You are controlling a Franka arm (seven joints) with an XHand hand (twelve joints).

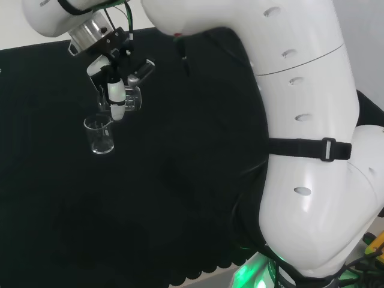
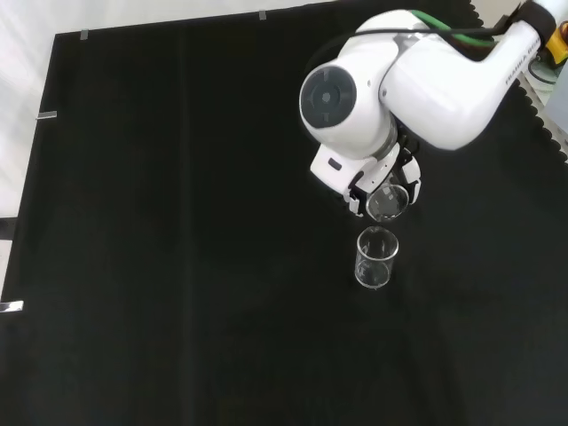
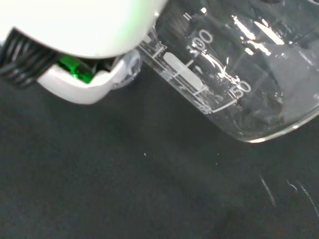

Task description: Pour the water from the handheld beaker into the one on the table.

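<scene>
Here the hand curls round a tilted beaker, seemingly over the standing beaker; printed graduation marks show.

The glossy white robot arm is built of thick, rounded links. In the head view the largest link carries a row of small oval recesses down its side, and a black strap with a plastic buckle circles it at about 3 o'clock of the picture. A green glow lights the base at 5 o'clock. A silver metal flange joins the wrist to the black and white hand, whose white finger shells sit on black inner parts. In the front view a round grey cap closes one joint, and a green cable runs along the upper link.
</scene>
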